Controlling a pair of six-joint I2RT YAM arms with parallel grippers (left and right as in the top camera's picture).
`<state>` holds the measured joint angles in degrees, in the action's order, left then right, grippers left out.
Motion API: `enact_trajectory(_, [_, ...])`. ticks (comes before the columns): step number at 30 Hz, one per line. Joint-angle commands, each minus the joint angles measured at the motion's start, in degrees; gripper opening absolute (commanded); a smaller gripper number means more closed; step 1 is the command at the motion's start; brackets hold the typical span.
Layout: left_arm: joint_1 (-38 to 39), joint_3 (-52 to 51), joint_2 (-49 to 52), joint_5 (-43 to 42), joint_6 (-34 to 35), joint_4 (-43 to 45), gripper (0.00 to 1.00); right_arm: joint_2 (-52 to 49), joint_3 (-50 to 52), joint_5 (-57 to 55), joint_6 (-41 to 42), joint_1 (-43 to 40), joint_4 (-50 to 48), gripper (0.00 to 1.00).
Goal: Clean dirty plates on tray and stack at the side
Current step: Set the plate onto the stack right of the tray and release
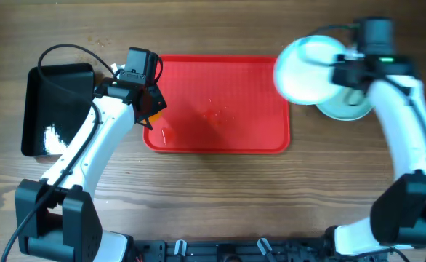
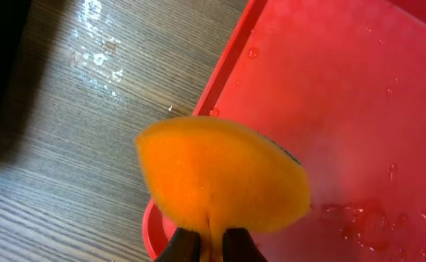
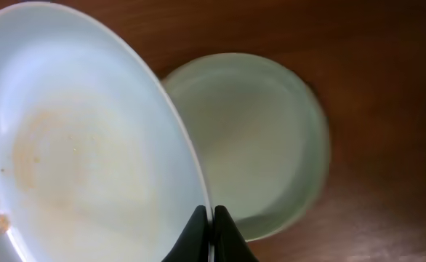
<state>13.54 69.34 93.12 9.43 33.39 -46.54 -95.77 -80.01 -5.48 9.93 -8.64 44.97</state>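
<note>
Looking down on the table point(image 1: 220, 189), I see the red tray point(image 1: 220, 80) sitting in the middle, wet, with beads of water and a faint reddish smear near its centre.

At the tray's 9 o'clock edge hangs the left gripper point(image 2: 209, 249). Its jaws are pinched together on an orange sponge point(image 2: 220, 175), which bulges out above the fingertips. The sponge sits over the rim, partly above the tray and partly above the wood. A patch of water point(image 2: 97, 51) glistens on the table at 10 o'clock from the sponge.

At 9 o'clock of the tray, apart from it, lies a glossy black bin point(image 1: 53, 109).

Off the tray, to its right, the right gripper point(image 3: 211, 227) is clamped on the rim of a pale plate point(image 1: 304, 69), held tilted in the air. That plate carries a faint brown-yellow haze across its face and a small crumb near its lower left edge.

Just off the tray at 3 o'clock, another pale plate point(image 3: 264, 138) rests flat on the wood, partly hidden under the lifted one. Whether more than one plate lies there, I cannot tell.
</note>
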Motion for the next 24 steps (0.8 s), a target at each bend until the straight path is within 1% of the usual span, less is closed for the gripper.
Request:
enact_trajectory(1, [-0.2,0.0,0.4,-1.1,0.5,0.2,0.04,1.0,1.7,13.9,5.8,-10.9,-1.3,0.04])
enact_trajectory(3, [-0.2,0.0,0.4,-1.6,0.5,0.7,0.04,0.4,3.9,13.9,7.6,-14.8,-3.8,0.04])
enact_trajectory(6, [-0.2,0.0,0.4,-1.7,0.5,1.1,0.04,-0.5,7.2,14.4,8.3,-17.7,-7.4,0.04])
enact_trajectory(8, [-0.2,0.0,0.4,-1.7,0.5,1.1,0.04,-1.3,9.0,14.6,8.3,-18.3,-9.7,0.04])
enact_trajectory(12, [-0.2,0.0,0.4,-1.7,0.5,1.0,0.04,-3.3,9.2,14.5,9.9,-17.9,-10.8,0.04])
enact_trajectory(14, [-0.2,0.0,0.4,-1.7,0.5,1.1,0.04,-4.4,9.2,14.5,12.0,-17.9,-11.1,0.33])
enact_trajectory(15, [-0.2,0.0,0.4,-1.7,0.5,1.1,0.04,-4.7,9.2,14.5,12.5,-17.9,-11.1,0.54])
enact_trajectory(16, [-0.2,0.0,0.4,-1.7,0.5,1.1,0.04,-5.0,9.2,14.9,12.8,-17.9,-11.0,0.71])
enact_trajectory(17, [-0.2,0.0,0.4,-1.7,0.5,1.1,0.04,-5.2,9.2,16.1,12.7,-17.9,-10.9,0.82])
enact_trajectory(19, [-0.2,0.0,0.4,-1.7,0.5,1.4,0.04,-5.4,9.2,21.6,12.5,-17.8,-10.8,0.89])
enact_trajectory(22, [-0.2,0.0,0.4,-1.7,0.5,2.2,0.04,-5.4,9.2,31.9,12.5,-16.9,-10.6,0.91])
enact_trajectory(24, [-0.2,0.0,0.4,-1.7,0.5,2.9,0.04,-5.4,9.2,38.9,10.8,-15.3,-10.3,0.91])
